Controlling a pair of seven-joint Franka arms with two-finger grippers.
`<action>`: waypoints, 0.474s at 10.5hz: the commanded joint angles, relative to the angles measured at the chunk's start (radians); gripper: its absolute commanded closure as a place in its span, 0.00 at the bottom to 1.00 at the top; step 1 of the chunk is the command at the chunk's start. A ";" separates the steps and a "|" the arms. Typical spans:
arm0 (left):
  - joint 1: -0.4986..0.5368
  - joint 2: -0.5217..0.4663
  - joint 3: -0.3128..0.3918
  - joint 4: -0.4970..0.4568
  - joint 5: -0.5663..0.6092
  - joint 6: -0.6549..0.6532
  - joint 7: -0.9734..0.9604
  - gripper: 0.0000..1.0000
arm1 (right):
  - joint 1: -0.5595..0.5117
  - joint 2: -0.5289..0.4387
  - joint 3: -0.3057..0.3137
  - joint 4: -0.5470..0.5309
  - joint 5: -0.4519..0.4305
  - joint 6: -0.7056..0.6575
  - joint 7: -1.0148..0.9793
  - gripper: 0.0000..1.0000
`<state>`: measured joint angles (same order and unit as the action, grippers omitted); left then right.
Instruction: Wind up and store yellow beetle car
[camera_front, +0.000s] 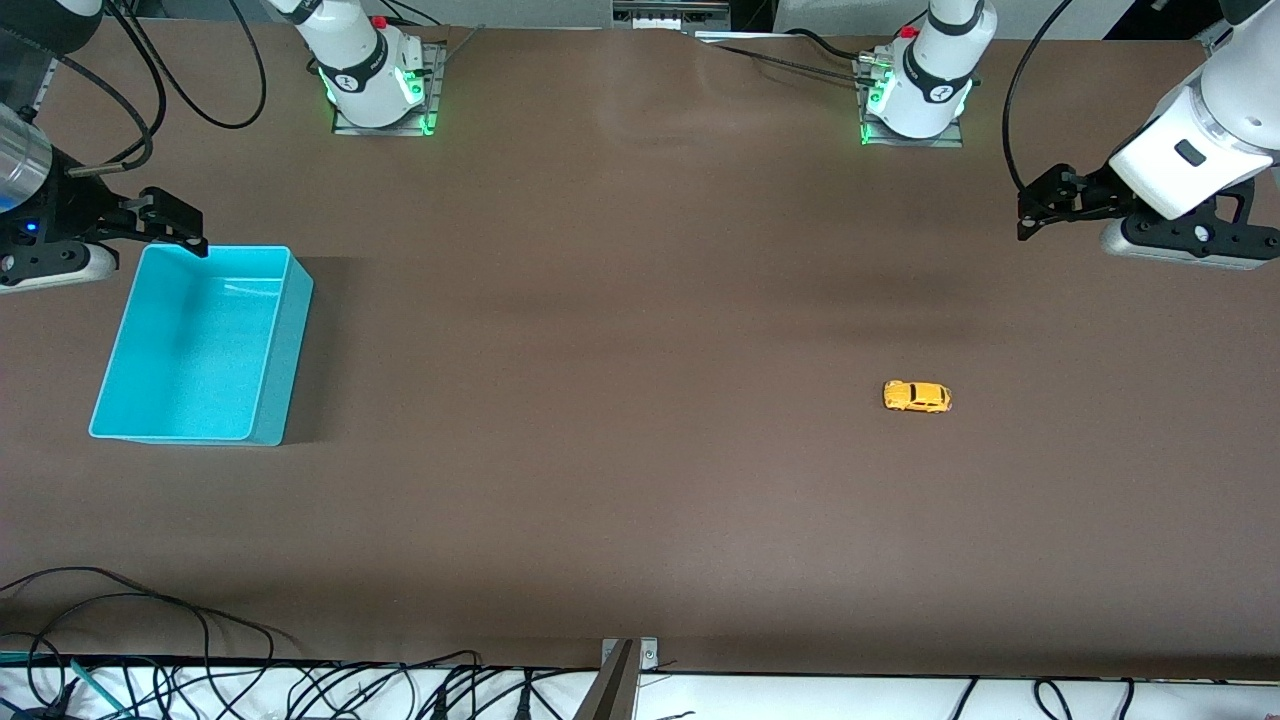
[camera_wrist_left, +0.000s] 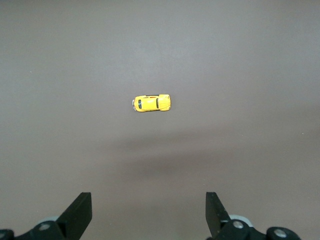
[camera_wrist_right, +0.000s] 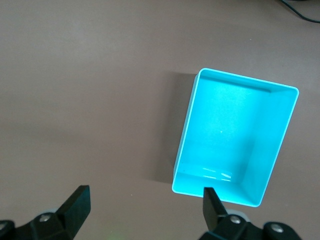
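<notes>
1. The left gripper (camera_wrist_left: 148, 212) was held in the air over bare table (camera_front: 640, 300) at the left arm's end, and its jaws were spread wide apart.
2. Nothing was held between the left gripper's fingers (camera_wrist_left: 80, 212), and nothing was touched by them; only bare tabletop was seen in the gap.
3. The yellow beetle car (camera_front: 916, 397) was seen resting on its wheels on the table, well clear of the left gripper's jaws and lower than them, toward the left arm's end of the table.
4. In the left wrist view the yellow beetle car (camera_wrist_left: 151, 103) was seen out ahead of the fingertips, roughly in line with the middle of the open gap, its length lying along the line from one jaw to the other.
5. The right gripper (camera_wrist_right: 145, 210) was held in the air at the right arm's end of the table, its jaws likewise spread wide with nothing gripped.
6. A turquoise bin (camera_front: 290, 300) was seen just below and ahead of the right gripper's jaws, standing open on the table with nothing seen inside.
7. In the right wrist view one finger (camera_wrist_right: 212, 202) was seen overlapping the near wall of the turquoise bin (camera_wrist_right: 187, 120), the other over bare table; whether the rim was touched could not be told.
8. The yellow beetle car was far from the right gripper's jaws and from the bin.
</notes>
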<state>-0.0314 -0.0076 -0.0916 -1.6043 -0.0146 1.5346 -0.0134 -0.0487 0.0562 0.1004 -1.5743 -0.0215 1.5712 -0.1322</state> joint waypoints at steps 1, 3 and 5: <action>0.005 -0.012 0.003 -0.016 0.013 0.010 -0.007 0.00 | -0.002 -0.012 0.010 -0.004 0.003 -0.013 -0.001 0.00; 0.005 -0.011 0.003 -0.016 0.013 0.010 -0.006 0.00 | -0.005 -0.012 0.005 -0.004 0.002 -0.014 -0.004 0.00; 0.005 -0.011 0.003 -0.016 0.011 0.010 -0.006 0.00 | -0.003 -0.010 0.008 -0.004 0.002 -0.014 -0.003 0.00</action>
<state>-0.0273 -0.0070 -0.0902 -1.6044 -0.0146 1.5346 -0.0135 -0.0498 0.0562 0.1042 -1.5743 -0.0216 1.5677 -0.1322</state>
